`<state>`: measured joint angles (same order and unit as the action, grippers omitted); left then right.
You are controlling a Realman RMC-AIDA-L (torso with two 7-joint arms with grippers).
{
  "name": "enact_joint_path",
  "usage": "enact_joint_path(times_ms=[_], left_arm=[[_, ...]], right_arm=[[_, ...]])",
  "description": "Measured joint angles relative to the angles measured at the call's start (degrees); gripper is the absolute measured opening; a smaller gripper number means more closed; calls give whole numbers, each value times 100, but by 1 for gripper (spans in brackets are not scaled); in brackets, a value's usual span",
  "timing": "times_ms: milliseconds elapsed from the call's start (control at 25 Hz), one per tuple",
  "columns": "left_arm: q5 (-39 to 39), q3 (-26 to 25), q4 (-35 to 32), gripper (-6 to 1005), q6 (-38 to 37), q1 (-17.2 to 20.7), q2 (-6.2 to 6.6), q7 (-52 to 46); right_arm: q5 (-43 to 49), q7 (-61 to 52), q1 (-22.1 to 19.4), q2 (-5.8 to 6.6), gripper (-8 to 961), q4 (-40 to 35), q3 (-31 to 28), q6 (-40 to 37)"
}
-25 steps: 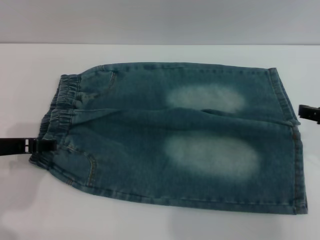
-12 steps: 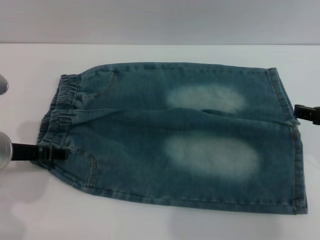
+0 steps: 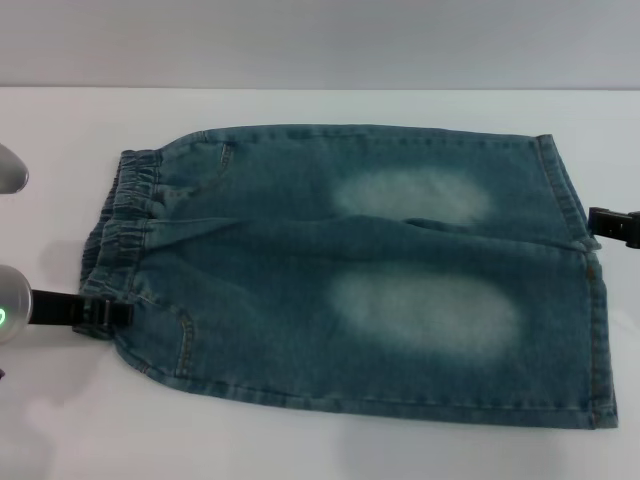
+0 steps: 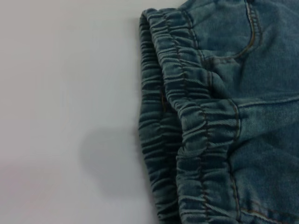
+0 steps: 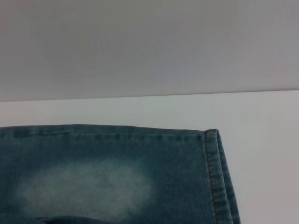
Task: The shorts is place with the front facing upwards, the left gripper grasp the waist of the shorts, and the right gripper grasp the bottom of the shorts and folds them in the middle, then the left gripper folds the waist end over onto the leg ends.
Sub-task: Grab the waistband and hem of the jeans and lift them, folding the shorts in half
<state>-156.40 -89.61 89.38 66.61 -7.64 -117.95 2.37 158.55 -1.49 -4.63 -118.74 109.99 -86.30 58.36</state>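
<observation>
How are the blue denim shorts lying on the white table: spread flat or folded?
Spread flat, unfolded: the blue denim shorts show both faded leg patches, with the ruffled elastic waistband and the stitched leg hems at opposite ends.

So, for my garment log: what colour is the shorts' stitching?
Orange-tan stitching on blue denim, clearest in the left wrist view.

Shorts (image 3: 360,270): blue-green denim, two pale faded patches, tan stitching. Table (image 3: 320,440): white. Left pincer (image 3: 100,310): black.

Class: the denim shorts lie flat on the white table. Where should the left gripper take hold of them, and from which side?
Probably the ruffled elastic waistband, coming from the robot's left. That bunched edge faces the left gripper, already at its near corner.
</observation>
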Motion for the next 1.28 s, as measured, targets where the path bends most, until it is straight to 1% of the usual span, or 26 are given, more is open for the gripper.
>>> enact_joint_path(times_ms=[160, 280, 360, 560, 720, 960, 1280], left_arm=[[22, -13, 73, 652, 5, 8, 0, 5], [26, -26, 115, 594, 35, -2, 1, 8], [26, -24, 198, 555, 52, -4, 1, 9], [25, -36, 375, 526, 191, -9, 1, 6], [24, -39, 390, 500, 228, -41, 0, -9], [21, -46, 394, 446, 366, -174, 0, -16], [-4, -48, 378, 374, 426, -264, 0, -33]], right_arm=[[0, 0, -13, 0, 738, 31, 0, 21], [0, -1, -27, 0, 738, 58, -25, 126], [0, -1, -29, 0, 738, 104, -50, 319], [7, 104, -42, 10, 738, 208, -58, 982], [-63, 162, -77, -6, 738, 212, 127, 1336], [-207, 128, -231, -20, 738, 258, 481, 1509], [-188, -35, -384, -18, 737, 143, 479, 1425]])
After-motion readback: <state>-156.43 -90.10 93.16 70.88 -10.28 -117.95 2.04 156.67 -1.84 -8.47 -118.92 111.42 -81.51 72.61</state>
